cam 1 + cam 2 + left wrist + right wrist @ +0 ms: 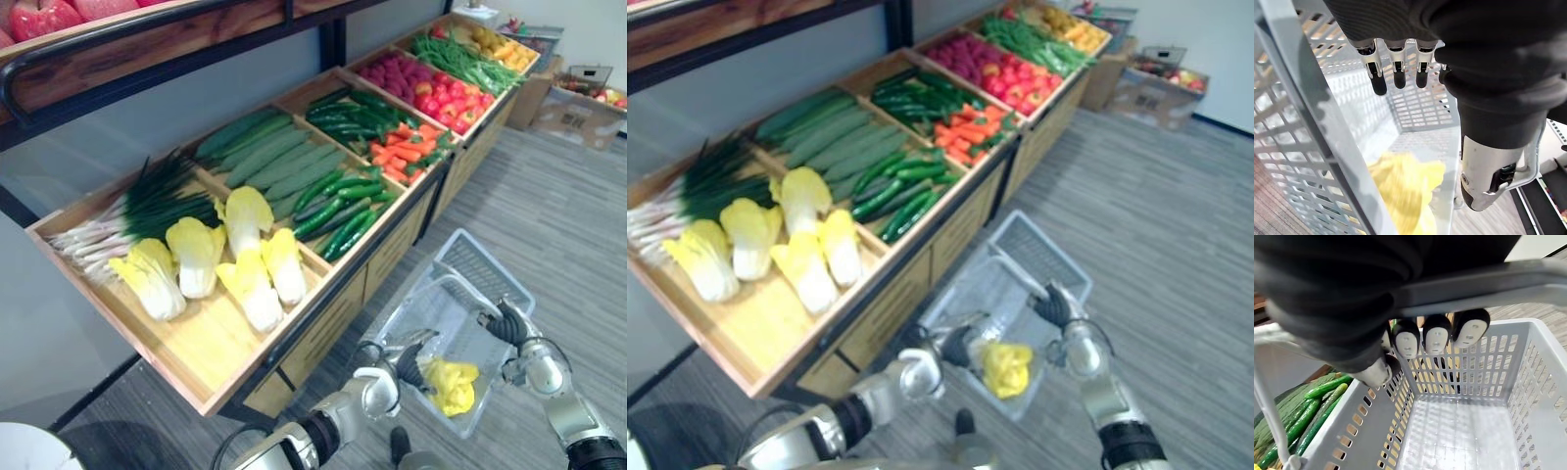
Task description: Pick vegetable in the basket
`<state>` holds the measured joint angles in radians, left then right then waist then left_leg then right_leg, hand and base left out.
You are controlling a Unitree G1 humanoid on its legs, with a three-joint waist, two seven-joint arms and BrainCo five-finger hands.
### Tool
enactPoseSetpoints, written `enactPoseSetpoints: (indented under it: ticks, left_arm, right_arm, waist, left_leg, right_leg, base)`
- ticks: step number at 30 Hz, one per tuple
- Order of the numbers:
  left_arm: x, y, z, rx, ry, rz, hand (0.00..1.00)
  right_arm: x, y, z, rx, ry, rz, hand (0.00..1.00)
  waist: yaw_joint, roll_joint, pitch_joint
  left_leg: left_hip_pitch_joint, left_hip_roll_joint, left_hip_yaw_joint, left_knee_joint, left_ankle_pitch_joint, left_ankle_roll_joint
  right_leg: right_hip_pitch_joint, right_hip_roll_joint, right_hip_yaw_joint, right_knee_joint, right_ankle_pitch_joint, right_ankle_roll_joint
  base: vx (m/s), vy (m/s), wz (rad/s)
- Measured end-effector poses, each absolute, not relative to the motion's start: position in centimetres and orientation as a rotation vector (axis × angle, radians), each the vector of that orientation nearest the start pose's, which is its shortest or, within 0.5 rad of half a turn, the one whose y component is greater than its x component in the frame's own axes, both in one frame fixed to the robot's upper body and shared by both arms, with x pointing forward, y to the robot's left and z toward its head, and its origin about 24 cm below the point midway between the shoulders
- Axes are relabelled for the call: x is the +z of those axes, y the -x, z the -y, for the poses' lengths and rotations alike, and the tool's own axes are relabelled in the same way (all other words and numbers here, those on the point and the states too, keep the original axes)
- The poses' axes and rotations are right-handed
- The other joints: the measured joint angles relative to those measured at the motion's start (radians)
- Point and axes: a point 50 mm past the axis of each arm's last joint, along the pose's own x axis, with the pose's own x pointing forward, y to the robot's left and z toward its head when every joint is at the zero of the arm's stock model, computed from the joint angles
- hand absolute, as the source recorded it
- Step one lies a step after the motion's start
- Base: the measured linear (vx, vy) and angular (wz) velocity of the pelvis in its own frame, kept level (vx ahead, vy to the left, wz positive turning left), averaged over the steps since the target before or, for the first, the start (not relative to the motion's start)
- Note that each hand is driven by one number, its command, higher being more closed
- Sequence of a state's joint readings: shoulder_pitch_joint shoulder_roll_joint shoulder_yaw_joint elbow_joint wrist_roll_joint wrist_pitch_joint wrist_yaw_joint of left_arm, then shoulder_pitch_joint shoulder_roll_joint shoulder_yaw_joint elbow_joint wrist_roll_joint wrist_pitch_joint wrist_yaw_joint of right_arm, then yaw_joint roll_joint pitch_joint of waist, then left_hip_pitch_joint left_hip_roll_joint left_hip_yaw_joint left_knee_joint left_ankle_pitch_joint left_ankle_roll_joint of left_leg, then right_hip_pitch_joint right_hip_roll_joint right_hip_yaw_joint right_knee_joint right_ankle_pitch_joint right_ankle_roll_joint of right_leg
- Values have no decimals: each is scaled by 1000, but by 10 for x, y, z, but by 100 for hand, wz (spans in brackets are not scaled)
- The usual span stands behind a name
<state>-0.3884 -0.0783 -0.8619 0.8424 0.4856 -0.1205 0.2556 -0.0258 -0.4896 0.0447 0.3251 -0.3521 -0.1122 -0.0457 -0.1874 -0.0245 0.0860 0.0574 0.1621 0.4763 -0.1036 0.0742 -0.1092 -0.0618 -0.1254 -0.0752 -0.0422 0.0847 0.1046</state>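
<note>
Cabbage (451, 384), yellow-leaved, lies on the bottom of the grey basket (473, 262), at the end nearest the robot. Left hand (411, 364) hangs just above it at the basket's rim, fingers (1396, 73) straight and holding nothing, a posture suited to release rather than grasp. Right hand (505, 325) is curled round the basket handle (1488, 284), holding the basket up beside the wooden display shelf (196, 362), judged to keep the transfer short. More cabbages (196, 257) lie on that shelf.
</note>
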Motion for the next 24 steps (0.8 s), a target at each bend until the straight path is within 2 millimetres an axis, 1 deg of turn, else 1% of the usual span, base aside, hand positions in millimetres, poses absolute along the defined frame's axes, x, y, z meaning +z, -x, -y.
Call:
enactPoseSetpoints:
  ticks: [8, 11, 13, 14, 15, 16, 17, 18, 19, 20, 21, 22, 23, 24]
  left_arm:
    - [-42, -228, 29, -781, -860, 40, 0]
    - [-39, -228, 31, -780, -849, 51, 0]
    - [-25, -229, 38, -788, -780, 87, 0]
    - [-11, -230, 45, -794, -713, 128, 0]
    - [-3, -229, 48, -798, -677, 151, 0]
    - [19, -228, 53, -797, -568, 215, 0]
    - [27, -227, 52, -794, -525, 239, 0]
    - [40, -226, 47, -784, -454, 277, 0]
    - [49, -227, 40, -763, -412, 302, 0]
    - [60, -231, 25, -716, -384, 333, 0]
    - [64, -233, 16, -687, -359, 341, 0]
    - [74, -237, -12, -595, -348, 369, 0]
    - [77, -238, -24, -555, -350, 378, 0]
    - [81, -238, -40, -500, -355, 389, 0]
  right_arm:
    - [11, -248, 256, 24, 840, -186, 100]
    - [11, -248, 256, 24, 840, -187, 100]
    - [9, -246, 259, 14, 838, -200, 100]
    - [8, -243, 264, -4, 835, -213, 100]
    - [8, -242, 267, -16, 833, -221, 100]
    - [5, -238, 277, -54, 828, -253, 100]
    - [3, -236, 281, -66, 826, -267, 100]
    - [-1, -230, 290, -90, 826, -304, 100]
    - [-6, -224, 296, -106, 827, -338, 100]
    - [-14, -215, 303, -120, 834, -385, 100]
    - [-17, -211, 306, -124, 837, -408, 100]
    - [-28, -198, 313, -131, 843, -476, 100]
    - [-33, -192, 315, -131, 841, -505, 100]
    - [-40, -185, 318, -129, 838, -546, 100]
  waist:
    - [0, 0, 0]
    - [0, 0, 0]
    - [3, 0, 0]
    - [10, 1, -1]
    - [11, 2, -1]
    - [13, 3, -2]
    - [19, 4, -2]
    - [32, 6, -4]
    - [34, 8, -6]
    - [41, 13, -10]
    - [44, 15, -11]
    - [52, 22, -17]
    - [56, 24, -19]
    - [59, 26, -21]
  left_leg:
    - [-2, 1, -16, 0, 0, 0]
    - [-2, 1, -18, 0, -1, -1]
    - [-6, 0, -23, 0, -1, -1]
    - [-10, 0, -29, 0, -1, -1]
    - [-13, 0, -35, 0, -1, 0]
    - [-22, -2, -52, 0, 1, 2]
    - [-22, -2, -55, 0, 1, 2]
    - [-22, -1, -61, 0, 1, 2]
    - [-22, -1, -74, 0, 2, 2]
    - [-22, -1, -85, 0, 2, 3]
    - [-22, -1, -90, 0, 2, 3]
    - [-24, -2, -107, 0, 2, 3]
    - [-25, -2, -111, 0, 3, 3]
    - [-27, -3, -119, 0, 3, 4]
  right_leg:
    - [0, 0, -4, 3, 0, 0]
    - [0, -1, -4, 4, -4, 5]
    - [0, -3, -10, 5, -4, 6]
    - [-1, -3, -16, 5, -5, 6]
    - [-1, -4, -21, 5, -5, 6]
    - [1, -5, -37, 5, -5, 6]
    - [2, -5, -39, 5, -5, 6]
    - [7, -5, -45, 5, -5, 6]
    - [15, -6, -57, 4, -6, 4]
    - [22, -7, -71, 6, -9, 3]
    - [26, -8, -77, 6, -11, 3]
    - [34, -10, -93, 7, -17, 4]
    - [36, -10, -97, 8, -18, 4]
    - [40, -11, -105, 8, -19, 4]
  base:
    - [1, -1, 0]
    - [4, -1, 1]
    - [12, -5, 8]
    - [13, -8, 12]
    - [21, -13, 27]
    - [19, -9, 24]
    - [29, -8, 23]
    - [33, -6, 19]
    - [41, -7, 29]
    - [28, -6, 29]
    - [34, -5, 34]
    - [31, -4, 25]
    - [38, -5, 27]
    - [28, -2, 36]
